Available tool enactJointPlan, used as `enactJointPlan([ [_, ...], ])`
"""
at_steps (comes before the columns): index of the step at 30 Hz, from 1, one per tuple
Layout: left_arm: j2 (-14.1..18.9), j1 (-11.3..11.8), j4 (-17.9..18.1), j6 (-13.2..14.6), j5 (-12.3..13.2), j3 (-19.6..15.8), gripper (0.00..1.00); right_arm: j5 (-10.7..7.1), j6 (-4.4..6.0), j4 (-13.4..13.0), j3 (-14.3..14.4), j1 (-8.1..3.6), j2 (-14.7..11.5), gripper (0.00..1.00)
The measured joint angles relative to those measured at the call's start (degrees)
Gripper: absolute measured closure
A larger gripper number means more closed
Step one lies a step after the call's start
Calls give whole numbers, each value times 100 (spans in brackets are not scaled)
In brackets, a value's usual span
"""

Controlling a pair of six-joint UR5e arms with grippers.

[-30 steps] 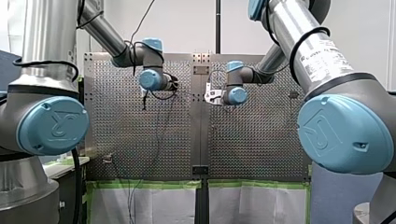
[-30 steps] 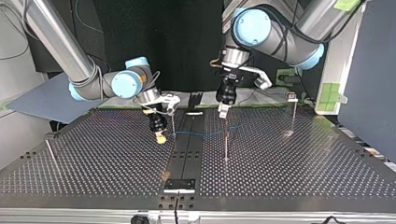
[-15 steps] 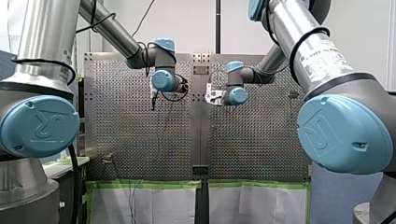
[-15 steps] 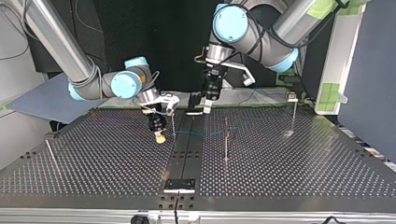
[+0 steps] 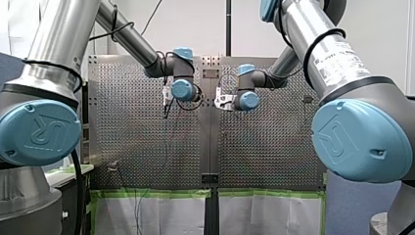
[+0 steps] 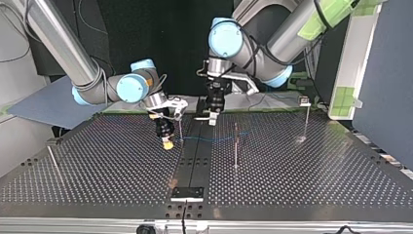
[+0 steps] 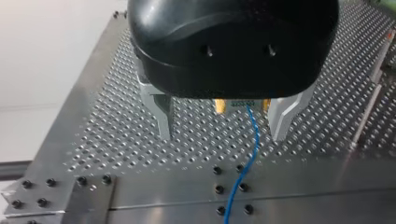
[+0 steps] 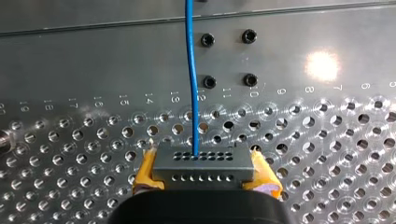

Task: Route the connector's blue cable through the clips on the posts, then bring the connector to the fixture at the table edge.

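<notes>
— Where is the connector?

— My right gripper (image 8: 204, 173) has it. The yellow pads (image 8: 145, 173) are clenched on the two ends of the grey connector (image 8: 203, 162), which hangs just above the perforated table (image 8: 327, 154). In the top view it sits left of the dark middle strip (image 6: 195, 161).

— And the blue cable?

— The blue cable (image 8: 190, 70) comes out of the connector's row of holes. It runs straight ahead of the right gripper, past black screws (image 8: 208, 39) in the plain part of the table. In the top view it passes a thin post (image 6: 181, 127) just beside the right gripper, then crosses the middle strip towards a taller post (image 6: 235, 146). I cannot tell whether a clip on either post holds it.

— What about the other arm?

— My left gripper (image 7: 222, 136) hovers over the far end of the middle strip, near the table's far edge in the top view. Its metal fingers (image 7: 161, 114) are spread wide with nothing between them. In the left wrist view the cable shows between the two fingers, and neither one touches it. Beyond them are the yellow pads with the connector.

— How close is the connector to the table's near edge?

— Well away. A flat bolted plate sits on the middle strip at the table's near edge in the top view. The connector is about halfway back across the table.

— Any other posts?

— One stands at the top view's right with a small clip on top (image 6: 306, 122). A leaning one is at its far left (image 6: 51, 158). The cable reaches neither.
</notes>
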Motion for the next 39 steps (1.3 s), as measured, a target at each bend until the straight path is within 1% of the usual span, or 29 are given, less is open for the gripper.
enactJointPlan([
  [7,-89,6,122,164,-310,47,0,0,0,4,1,21,0,100],
  [15,-97,1,182,161,-723,146,0,0,0,9,-1,24,3,100],
  [17,-99,-1,182,122,-738,170,0,0,0,10,0,24,5,100],
  [21,-155,-28,166,-3,-658,234,0,0,0,11,2,24,6,100],
  [25,-338,-98,81,-62,-659,413,0,0,0,11,0,24,8,100],
  [31,-609,-181,64,-104,-688,685,0,0,0,11,2,25,8,100],
  [36,-807,-158,-29,-110,-782,900,0,0,0,11,1,24,9,100],
  [39,-850,-114,-93,-112,-809,1014,0,0,0,11,0,24,9,100],
])
